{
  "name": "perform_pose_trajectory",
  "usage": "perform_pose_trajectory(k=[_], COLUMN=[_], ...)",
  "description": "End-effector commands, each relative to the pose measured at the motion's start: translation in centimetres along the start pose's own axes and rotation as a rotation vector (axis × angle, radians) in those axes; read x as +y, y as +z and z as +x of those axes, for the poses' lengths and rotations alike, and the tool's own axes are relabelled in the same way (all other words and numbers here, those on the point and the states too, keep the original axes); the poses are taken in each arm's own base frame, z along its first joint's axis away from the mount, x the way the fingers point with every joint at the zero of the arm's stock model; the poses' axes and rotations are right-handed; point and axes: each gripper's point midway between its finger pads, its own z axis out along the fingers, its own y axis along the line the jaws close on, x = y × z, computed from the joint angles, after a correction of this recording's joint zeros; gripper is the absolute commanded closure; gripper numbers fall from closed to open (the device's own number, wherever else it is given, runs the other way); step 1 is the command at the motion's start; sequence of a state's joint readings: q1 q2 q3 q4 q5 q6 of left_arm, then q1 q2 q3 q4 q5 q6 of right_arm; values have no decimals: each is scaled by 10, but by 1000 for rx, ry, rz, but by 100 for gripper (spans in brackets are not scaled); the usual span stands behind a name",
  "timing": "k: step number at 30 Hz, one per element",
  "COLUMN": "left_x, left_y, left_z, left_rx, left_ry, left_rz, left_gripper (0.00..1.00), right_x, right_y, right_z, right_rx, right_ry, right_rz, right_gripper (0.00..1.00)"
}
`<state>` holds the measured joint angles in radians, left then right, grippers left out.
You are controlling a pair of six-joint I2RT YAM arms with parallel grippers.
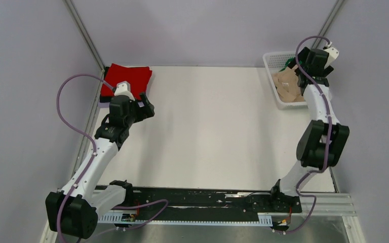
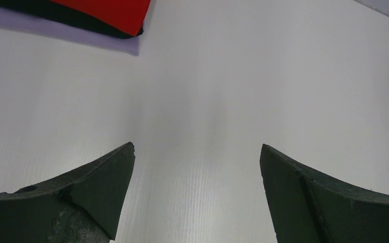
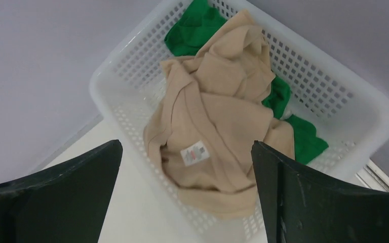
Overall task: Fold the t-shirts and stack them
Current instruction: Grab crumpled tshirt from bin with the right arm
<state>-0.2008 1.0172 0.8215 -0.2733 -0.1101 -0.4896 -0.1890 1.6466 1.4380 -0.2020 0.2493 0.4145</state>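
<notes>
A folded red t-shirt [image 1: 127, 78] lies at the table's far left corner on top of a dark t-shirt [image 2: 81, 21], whose edge shows beneath it. My left gripper [image 1: 147, 107] hovers just right of that stack, open, with only bare table between its fingers [image 2: 101, 187]. At the far right, a crumpled tan t-shirt [image 3: 218, 126] fills a white lattice basket [image 3: 334, 96], lying inside its rim, with a bright green t-shirt [image 3: 195, 30] under it. My right gripper [image 3: 187, 152] hangs above the basket, open and empty, its fingers on either side of the tan shirt's label.
The white table [image 1: 212, 131] is bordered by grey walls with metal corner posts [image 1: 83, 33]. The basket [image 1: 276, 58] sits against the table's far right edge. A black rail [image 1: 202, 200] with cables runs along the near edge between the arm bases.
</notes>
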Motion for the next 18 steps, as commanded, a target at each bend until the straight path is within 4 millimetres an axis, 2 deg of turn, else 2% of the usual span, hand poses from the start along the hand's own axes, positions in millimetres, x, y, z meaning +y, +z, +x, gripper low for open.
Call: perform_pose_trajectory(k=[1, 2, 3, 5, 7, 9, 10, 11, 12, 15, 18], left_x=[-2, -2, -2, -2, -2, -1, -1, -1, -1, -2, -4], left_y=[-3, -3, -2, -1, 1, 2, 2, 2, 2, 0, -2], left_z=[-8, -8, -8, -8, -6, -4, -3, -3, -2, -1, -1], left_rx=[-30, -30, -27, -26, -18, -10, -6, -5, -4, -4, -10], left_ry=[-7, -8, -8, -8, -6, -8, -8, -8, -9, -7, -10], left_rz=[5, 6, 6, 7, 5, 0, -2, -3, 0, 11, 25], left_gripper=[0, 0, 0, 0, 0, 0, 0, 0, 0, 0, 0], right_x=[-25, -30, -30, -38, -42, -38, -33, -25, -18, 0, 22], right_y=[70, 86, 102, 134, 156, 164, 165, 163, 161, 146, 116], right_z=[21, 27, 22, 36, 55, 65, 65, 61, 54, 18, -40], right_rx=[164, 188, 181, 205, 263, 305, 308, 307, 296, 223, 104], right_ry=[-11, -16, -30, -61, -64, -56, -53, -50, -49, -53, -62], right_rz=[57, 74, 74, 75, 65, 31, 8, -30, -60, -118, -182], right_gripper=[3, 3, 4, 6, 16, 48, 70, 88, 99, 100, 100])
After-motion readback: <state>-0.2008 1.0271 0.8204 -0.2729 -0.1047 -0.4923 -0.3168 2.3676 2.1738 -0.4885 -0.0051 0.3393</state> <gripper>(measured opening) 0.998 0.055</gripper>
